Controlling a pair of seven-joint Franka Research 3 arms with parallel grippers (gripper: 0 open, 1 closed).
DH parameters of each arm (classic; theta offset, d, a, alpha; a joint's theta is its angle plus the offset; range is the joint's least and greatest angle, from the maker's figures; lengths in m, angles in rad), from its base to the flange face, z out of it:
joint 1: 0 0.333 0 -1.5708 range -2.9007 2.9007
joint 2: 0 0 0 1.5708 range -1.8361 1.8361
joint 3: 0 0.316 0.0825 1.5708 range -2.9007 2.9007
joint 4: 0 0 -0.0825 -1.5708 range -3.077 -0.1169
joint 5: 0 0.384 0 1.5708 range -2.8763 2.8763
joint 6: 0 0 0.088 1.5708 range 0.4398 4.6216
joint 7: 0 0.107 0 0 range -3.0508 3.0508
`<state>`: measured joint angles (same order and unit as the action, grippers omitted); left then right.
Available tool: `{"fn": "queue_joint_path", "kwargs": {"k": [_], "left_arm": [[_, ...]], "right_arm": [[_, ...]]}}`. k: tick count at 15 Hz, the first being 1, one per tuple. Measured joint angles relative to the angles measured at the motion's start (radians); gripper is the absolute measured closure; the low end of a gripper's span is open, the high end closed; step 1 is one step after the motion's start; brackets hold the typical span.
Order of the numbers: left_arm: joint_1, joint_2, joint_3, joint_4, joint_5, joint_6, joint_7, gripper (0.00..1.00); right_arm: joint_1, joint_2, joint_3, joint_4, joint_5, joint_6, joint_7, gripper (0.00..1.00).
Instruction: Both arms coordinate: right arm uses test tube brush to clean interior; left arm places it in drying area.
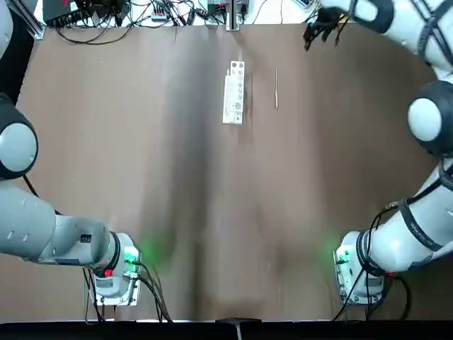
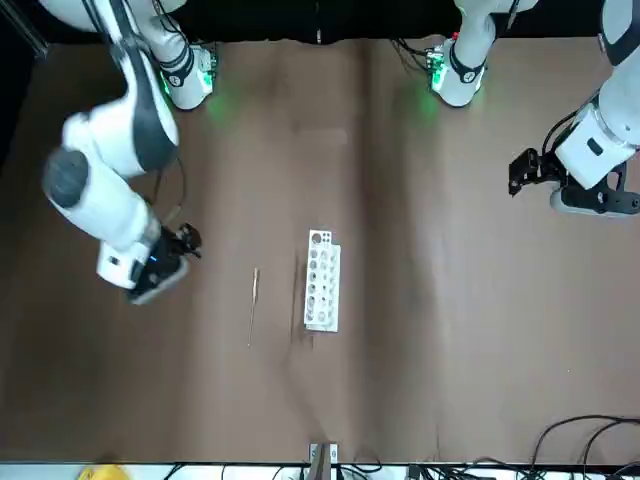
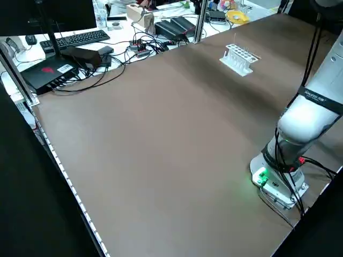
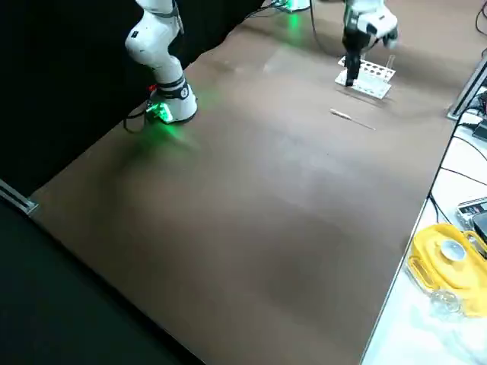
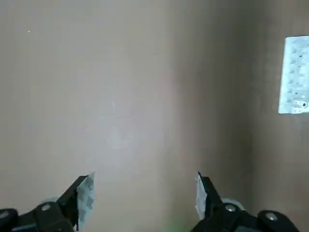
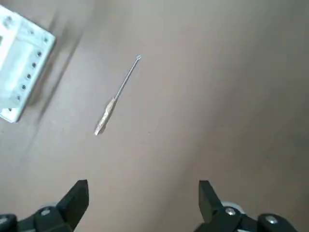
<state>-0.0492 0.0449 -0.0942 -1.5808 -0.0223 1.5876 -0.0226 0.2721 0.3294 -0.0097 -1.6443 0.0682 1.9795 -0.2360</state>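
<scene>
Covering most of the bench (image 1: 177, 170) is a plain brown surface, with soft dark bands and paler glare across it. Green light from the arm bases tints it locally. The white holed rack (image 1: 234, 92) stands toward the side opposite the bases; the test tube brush (image 6: 116, 99) lies on the bench near it, apart from it, on the right arm's side.

Beyond the edge, a white table carries a monitor (image 3: 48, 19), a keyboard (image 3: 82, 37) and tangled black cables (image 3: 107, 67) (untidy, for the record). A yellow tray (image 4: 453, 266) sits there too. Dark curtain (image 4: 76, 84) borders the robot's side.

The left gripper (image 5: 146, 174) is raised over the bench on the left arm's side, its fingers spread with nothing between them. The right gripper (image 6: 144, 182) is raised over the right arm's side, likewise spread and holding nothing; the brush is clear of its fingers.

Visibility is limited. The top view cuts off the left gripper. The left wrist view crops the rack (only part shows), as does the right wrist view. In the right side view, a dark gripper covers part of the rack. The brush's bristles are too fine to make out.
</scene>
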Motion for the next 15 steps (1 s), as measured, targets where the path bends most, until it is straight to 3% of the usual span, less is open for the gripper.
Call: {"fn": "queue_joint_path", "kwargs": {"k": [5,8,12,15], "left_arm": [[-0.004,0.011,0.0,0.0,0.018,0.015,0.003,0.0],[-0.013,0.012,-0.006,0.0,0.02,0.016,0.003,0.0],[-0.015,0.014,-0.009,-0.002,0.02,0.016,0.003,0.0],[-0.016,0.016,-0.011,-0.007,0.02,0.015,0.003,0.0]], "right_arm": [[0.031,0.168,-0.002,0.005,0.034,0.195,0.001,0.0],[0.044,0.245,-0.002,0.03,0.056,0.254,0.074,0.0],[0.093,0.418,-0.002,0.192,0.058,0.261,0.337,0.01],[0.113,0.495,-0.002,0.265,0.058,0.258,0.439,0.1]]}}
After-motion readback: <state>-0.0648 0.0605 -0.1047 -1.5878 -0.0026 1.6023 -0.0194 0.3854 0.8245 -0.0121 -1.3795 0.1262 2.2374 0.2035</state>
